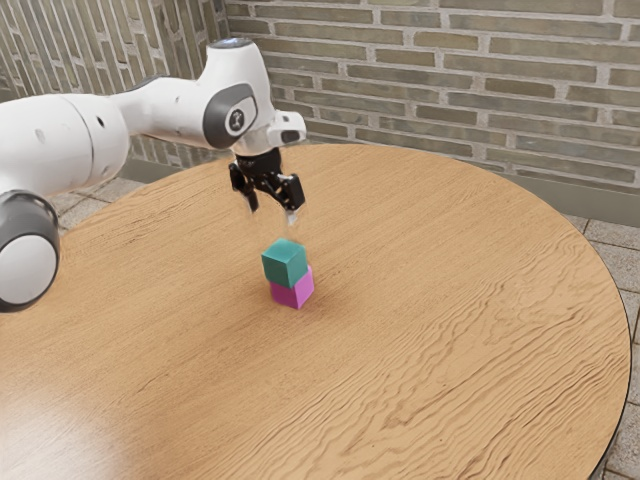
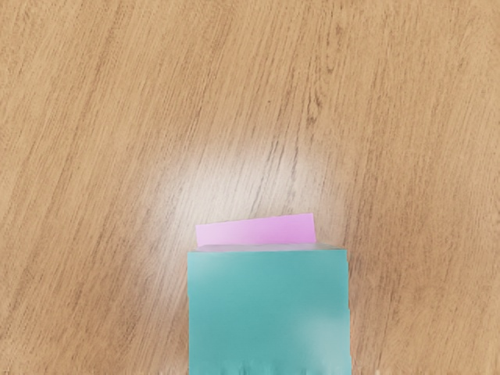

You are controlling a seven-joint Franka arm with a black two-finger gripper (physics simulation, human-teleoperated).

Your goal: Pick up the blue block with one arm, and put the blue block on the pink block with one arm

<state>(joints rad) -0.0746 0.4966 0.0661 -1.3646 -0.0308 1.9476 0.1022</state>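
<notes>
On the round wooden table [image 1: 450,300], the blue-green cubic block [image 1: 285,262] is seen stacked on the pink cubic block [image 1: 293,290], directly beneath the black two-finger gripper [image 1: 272,208], whose fingers are spread and clear of it.

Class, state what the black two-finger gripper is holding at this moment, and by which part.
Nothing. The black two-finger gripper hangs open above the blue-green cube, which rests on the pink cube.
</notes>
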